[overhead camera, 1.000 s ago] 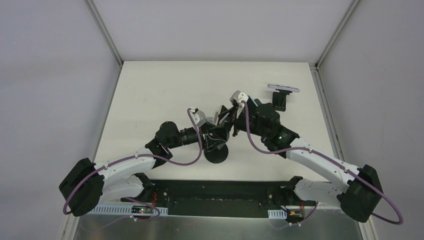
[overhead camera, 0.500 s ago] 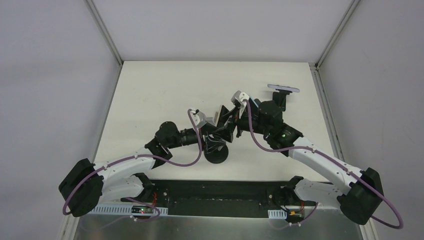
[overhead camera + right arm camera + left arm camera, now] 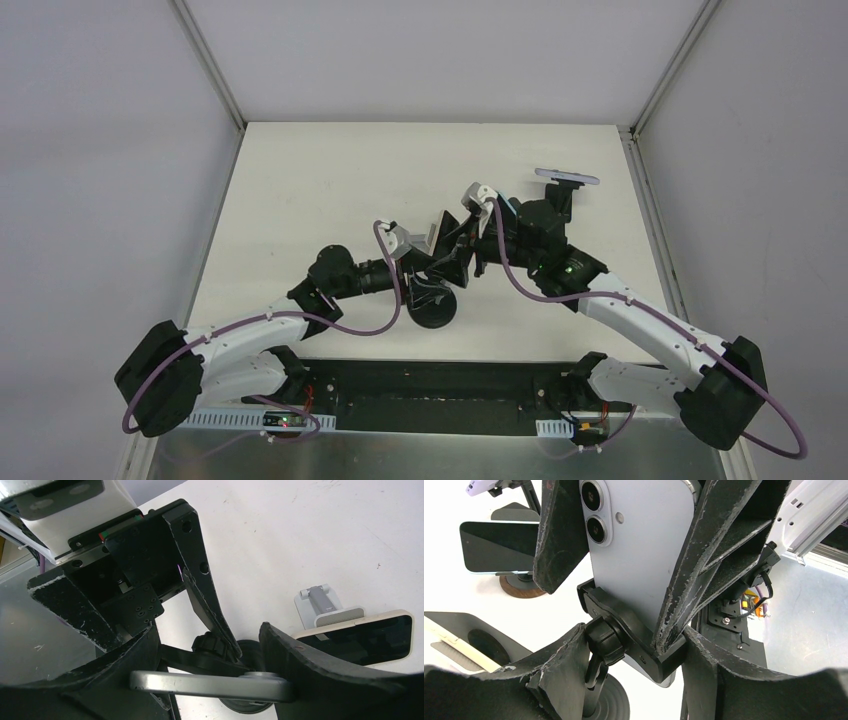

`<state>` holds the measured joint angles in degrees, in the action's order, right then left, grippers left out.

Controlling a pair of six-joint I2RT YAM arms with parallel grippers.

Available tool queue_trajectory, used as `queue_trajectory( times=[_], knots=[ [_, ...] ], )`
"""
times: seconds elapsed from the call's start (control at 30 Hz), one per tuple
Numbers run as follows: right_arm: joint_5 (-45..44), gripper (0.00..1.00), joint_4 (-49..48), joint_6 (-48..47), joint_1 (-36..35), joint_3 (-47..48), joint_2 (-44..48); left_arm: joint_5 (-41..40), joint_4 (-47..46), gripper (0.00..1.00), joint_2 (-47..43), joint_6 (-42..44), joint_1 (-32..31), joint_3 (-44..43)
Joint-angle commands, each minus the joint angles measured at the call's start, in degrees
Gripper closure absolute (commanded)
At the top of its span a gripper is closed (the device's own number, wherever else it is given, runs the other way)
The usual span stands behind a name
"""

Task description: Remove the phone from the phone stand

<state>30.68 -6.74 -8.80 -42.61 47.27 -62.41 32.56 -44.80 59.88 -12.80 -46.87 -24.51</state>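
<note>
At the centre of the top view, over the white table (image 3: 300,190), the two arms are seen meeting at the phone stand (image 3: 624,625). Its round black base (image 3: 432,312) is planted on the table just below them.

The phone (image 3: 644,545) is seated in the stand's cradle – it has not been lifted out. In the left wrist view it fills the upper middle of the frame, with its pale back and two camera lenses turned to the lens. Its lower end is tucked into the black clamp.

The right gripper (image 3: 208,628) is closed on the phone. Its two black fingers (image 3: 561,530) are seen coming down from the top of the left wrist frame, one pressed to each side edge. In the right wrist view the phone appears edge-on as a silver strip spanning the gap between those fingers at the lower middle.

The left gripper (image 3: 634,642) is set lower, at the cradle. Its fingers (image 3: 559,675) are parted by the cradle's width only – one lies against the ball joint behind the clamp, the other against the clamp's lower corner. The stand is thus pinched between them.

A second phone (image 3: 365,637) in a cream case is propped on a pale stand (image 3: 320,602) at the right of the right wrist frame, well apart. A dark-screened phone (image 3: 499,545) is seen at the upper left of the left wrist frame.
</note>
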Motion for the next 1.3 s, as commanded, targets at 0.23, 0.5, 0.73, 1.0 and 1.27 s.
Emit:
queue_trajectory(
  times=[0.23, 0.5, 0.73, 1.0, 1.27],
  knots=[
    [-6.33, 1.00, -0.40, -1.50, 0.33, 0.41, -0.05, 10.66, -4.02, 0.01, -4.37, -2.78, -1.53, 0.86],
    [-0.87, 1.00, 2.64, -0.87, 0.33, 2.59, 0.81, 10.05, -2.93, 0.01, -7.34, -3.52, -1.02, 0.96],
    [5.29, 1.00, 3.05, 1.60, 0.32, 4.00, 1.76, 8.91, -1.12, 0.01, -11.72, -4.81, 1.29, 2.18],
    [7.51, 1.00, 2.19, 4.51, 0.09, 5.41, 2.55, 5.62, 0.50, 0.01, -16.11, -4.87, 3.16, 4.74],
    [10.13, 1.00, 0.94, 8.59, -0.99, 8.55, 2.95, 1.06, 2.89, 0.01, -17.25, -4.25, 4.19, 5.77]
  ],
)
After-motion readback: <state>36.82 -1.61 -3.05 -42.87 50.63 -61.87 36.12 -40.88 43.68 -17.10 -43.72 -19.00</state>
